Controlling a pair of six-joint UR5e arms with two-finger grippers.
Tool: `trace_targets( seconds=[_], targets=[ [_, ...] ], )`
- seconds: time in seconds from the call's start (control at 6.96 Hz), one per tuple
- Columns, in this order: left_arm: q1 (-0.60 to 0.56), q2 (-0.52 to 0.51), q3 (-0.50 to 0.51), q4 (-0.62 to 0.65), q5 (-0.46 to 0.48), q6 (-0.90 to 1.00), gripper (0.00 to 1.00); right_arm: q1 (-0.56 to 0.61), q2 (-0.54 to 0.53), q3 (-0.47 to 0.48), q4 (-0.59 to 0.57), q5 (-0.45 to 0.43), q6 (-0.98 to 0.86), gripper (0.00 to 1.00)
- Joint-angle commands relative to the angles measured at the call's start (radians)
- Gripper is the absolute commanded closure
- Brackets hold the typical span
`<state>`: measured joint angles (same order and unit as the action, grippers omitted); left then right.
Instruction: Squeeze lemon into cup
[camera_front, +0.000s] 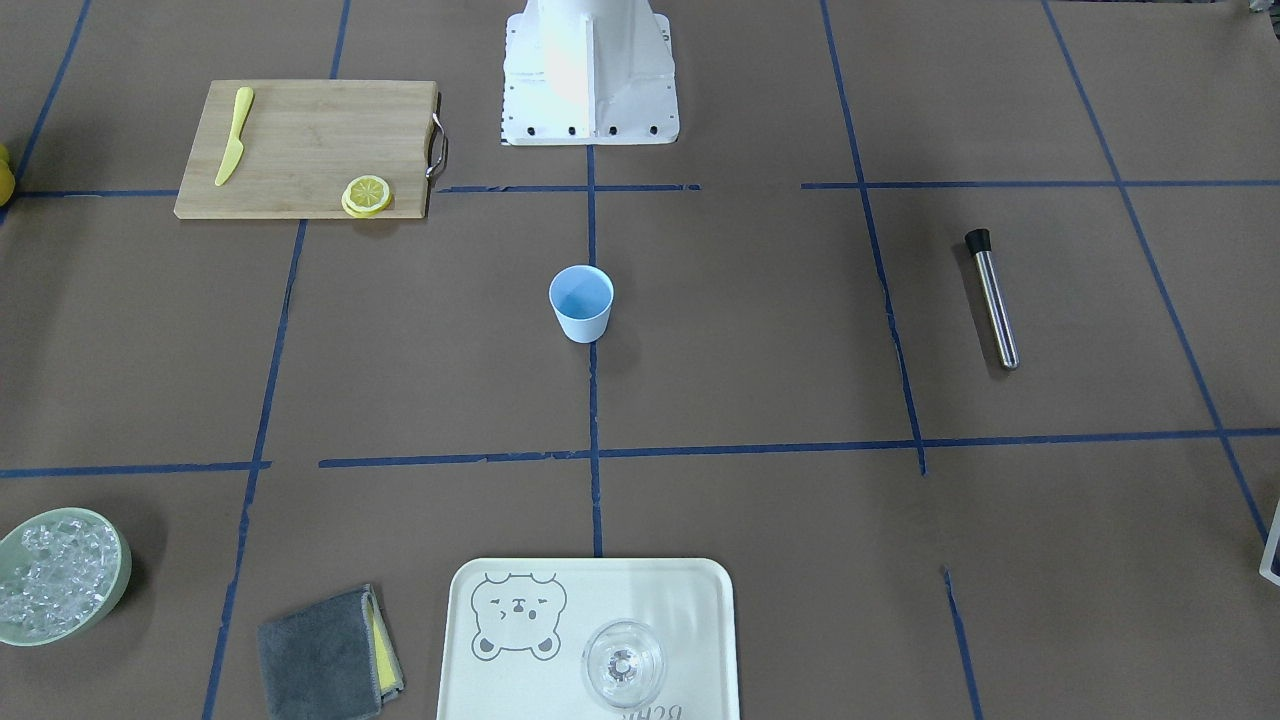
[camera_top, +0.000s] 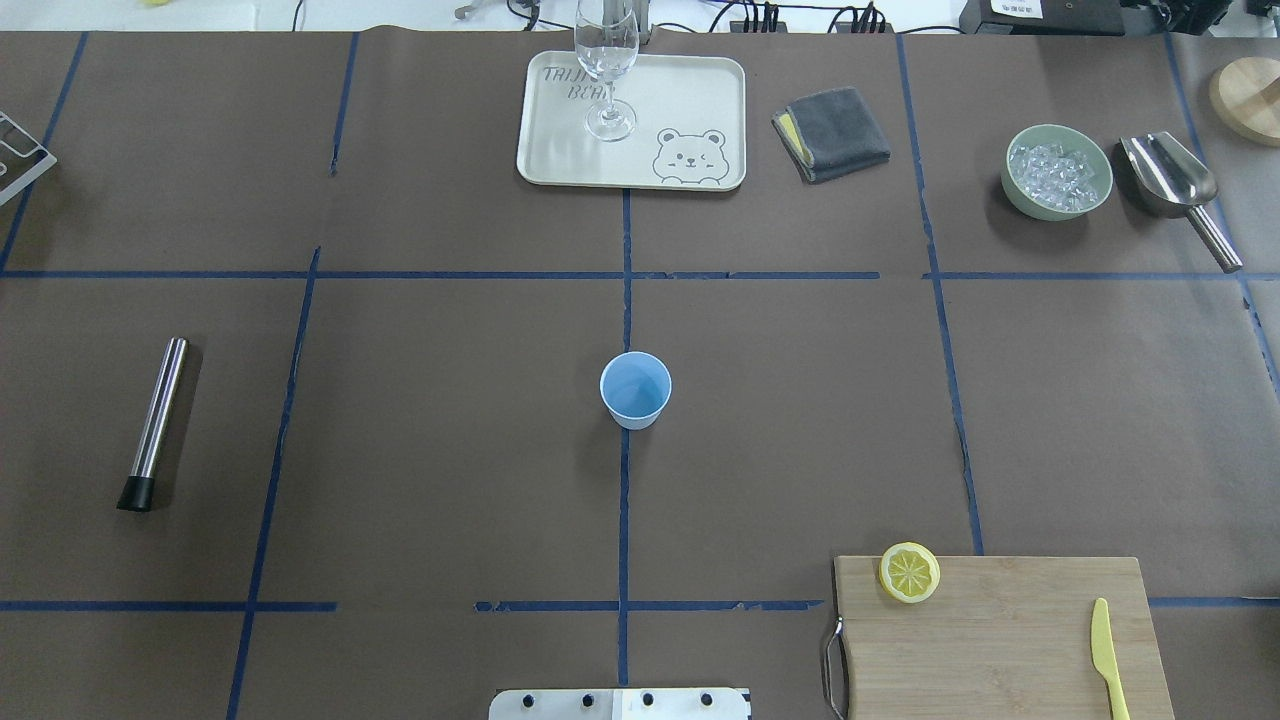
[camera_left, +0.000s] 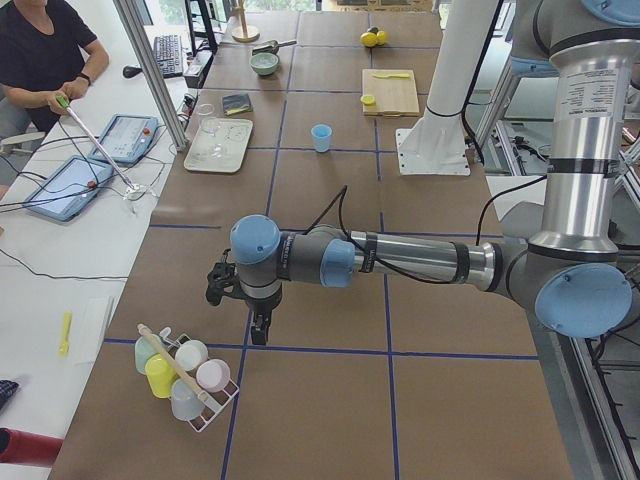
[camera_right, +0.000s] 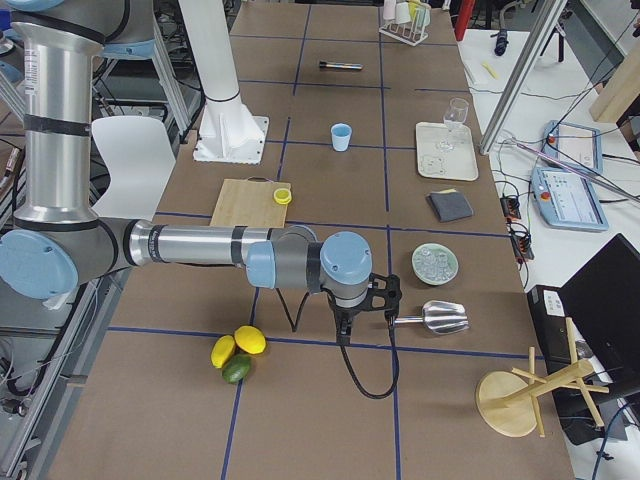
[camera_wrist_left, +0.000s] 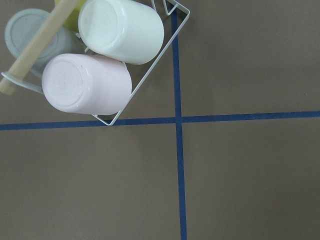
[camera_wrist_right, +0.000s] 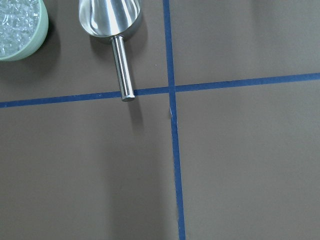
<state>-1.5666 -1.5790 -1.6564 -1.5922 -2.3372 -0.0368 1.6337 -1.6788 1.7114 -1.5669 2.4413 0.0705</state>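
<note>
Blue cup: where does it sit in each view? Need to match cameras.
Front-facing: cup near centre.
Overhead: cup at centre.
Exterior left: cup upper middle.
Exterior right: cup upper middle.
Left wrist: not in it.
Right wrist: not in it.
Landmark: cutting board, on the robot's right of it, in all four exterior views.

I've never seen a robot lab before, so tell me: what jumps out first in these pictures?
A small light-blue cup stands alone at the middle of the table. A cut yellow lemon sits on the corner of a wooden cutting board near the robot's base. In the side views, the left arm and the right arm reach out well above opposite ends of the table, far from both.
</note>
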Motion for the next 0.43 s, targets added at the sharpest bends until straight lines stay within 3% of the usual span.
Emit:
trace_targets(
  seconds=[0.0,0.29],
  targets=[
    [-0.001,0.001,0.0,0.0,-0.001,0.0,0.0,0.0,0.001,-0.001,0.001,-0.011,0.002,0.0],
    [0.0,0.001,-0.002,-0.002,-0.001,0.0,0.0,-0.005,0.013,-0.004,0.001,-0.008,0.005,0.0]
  ],
)
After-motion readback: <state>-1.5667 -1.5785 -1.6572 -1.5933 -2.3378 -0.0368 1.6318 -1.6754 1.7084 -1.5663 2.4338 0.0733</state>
